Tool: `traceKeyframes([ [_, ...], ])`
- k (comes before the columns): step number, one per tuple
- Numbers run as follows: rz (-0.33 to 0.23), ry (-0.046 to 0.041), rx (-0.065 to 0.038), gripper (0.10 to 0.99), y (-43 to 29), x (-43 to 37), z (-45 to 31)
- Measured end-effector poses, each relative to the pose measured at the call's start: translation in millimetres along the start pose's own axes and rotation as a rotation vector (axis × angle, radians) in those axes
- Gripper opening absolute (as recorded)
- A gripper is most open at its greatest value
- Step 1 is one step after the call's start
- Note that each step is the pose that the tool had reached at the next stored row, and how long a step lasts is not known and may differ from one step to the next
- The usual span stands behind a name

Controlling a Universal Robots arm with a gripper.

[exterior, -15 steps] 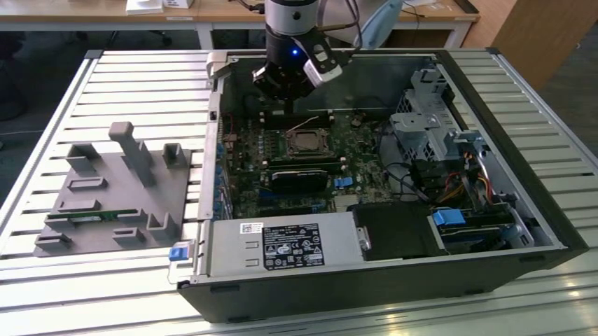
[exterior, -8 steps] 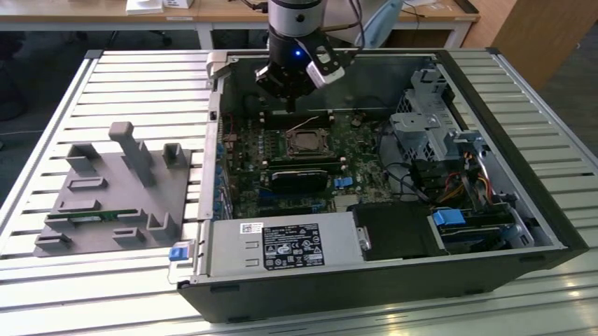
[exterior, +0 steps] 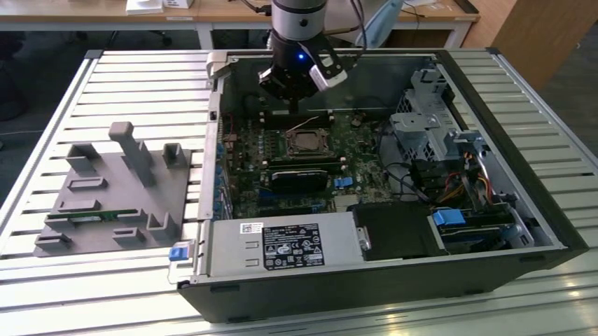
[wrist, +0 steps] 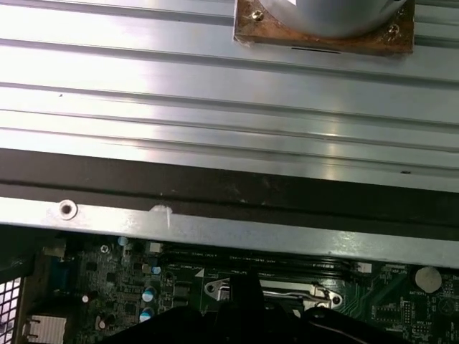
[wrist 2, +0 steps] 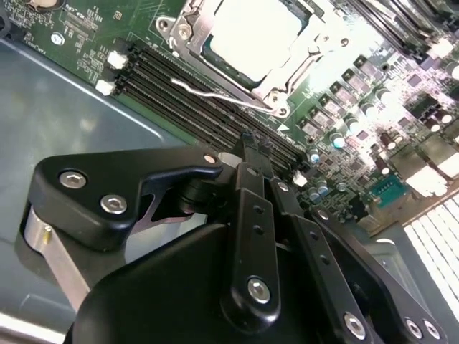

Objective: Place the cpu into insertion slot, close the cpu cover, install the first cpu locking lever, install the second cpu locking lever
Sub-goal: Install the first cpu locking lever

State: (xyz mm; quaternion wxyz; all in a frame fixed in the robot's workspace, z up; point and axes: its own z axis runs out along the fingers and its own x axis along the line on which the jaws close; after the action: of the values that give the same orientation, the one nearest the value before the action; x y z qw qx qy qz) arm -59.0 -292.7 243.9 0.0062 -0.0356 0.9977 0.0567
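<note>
The cpu [wrist 2: 251, 32] lies flat in the insertion slot [wrist 2: 206, 49] on the green motherboard [wrist 2: 86, 29]. The silvery cpu cover [wrist 2: 185, 32] frames it and looks lowered around it. The pincer [wrist 2: 252, 143] hangs just beside the socket, over the black memory slots [wrist 2: 179, 89], its fingers clenched together on nothing. The open computer case [exterior: 374, 280] rests on the slatted counter [exterior: 140, 77].

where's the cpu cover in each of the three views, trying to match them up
Exterior view: the cpu cover lies just in front of the claw.
Second wrist view: it is the silvery frame around the bright cpu, beyond the memory slots from the claw.
First wrist view: a silvery edge by the claw's dark body, likely the cover.
Shared landmark: the long black memory slots running alongside it.
</note>
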Motion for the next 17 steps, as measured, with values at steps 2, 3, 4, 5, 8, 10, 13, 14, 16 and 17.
traceKeyframes([
  [2, 0.000, -0.0001, 0.000, 0.106, -0.4, -0.9, 2.3],
  [3, 0.000, -0.0002, 0.000, 0.106, -0.5, -1.1, 3.1],
  [4, 0.000, -0.0002, 0.000, 0.106, -0.5, -1.1, 3.6],
  [5, 0.000, -0.0002, 0.000, 0.106, -0.6, -1.1, 4.0],
  [8, 0.000, -0.0001, 0.000, 0.106, -0.7, -1.2, 4.5],
  [10, 0.000, 0.0000, 0.000, 0.106, -0.7, -1.1, 4.5],
  [13, 0.000, -0.0001, 0.000, 0.106, -0.7, -1.2, 4.6],
  [14, 0.000, -0.0001, 0.000, 0.106, -0.7, -1.2, 4.6],
  [16, 0.000, -0.0001, 0.000, 0.106, -0.7, -1.2, 4.8],
  [17, 0.000, -0.0001, 0.000, 0.106, -0.7, -1.3, 4.9],
])
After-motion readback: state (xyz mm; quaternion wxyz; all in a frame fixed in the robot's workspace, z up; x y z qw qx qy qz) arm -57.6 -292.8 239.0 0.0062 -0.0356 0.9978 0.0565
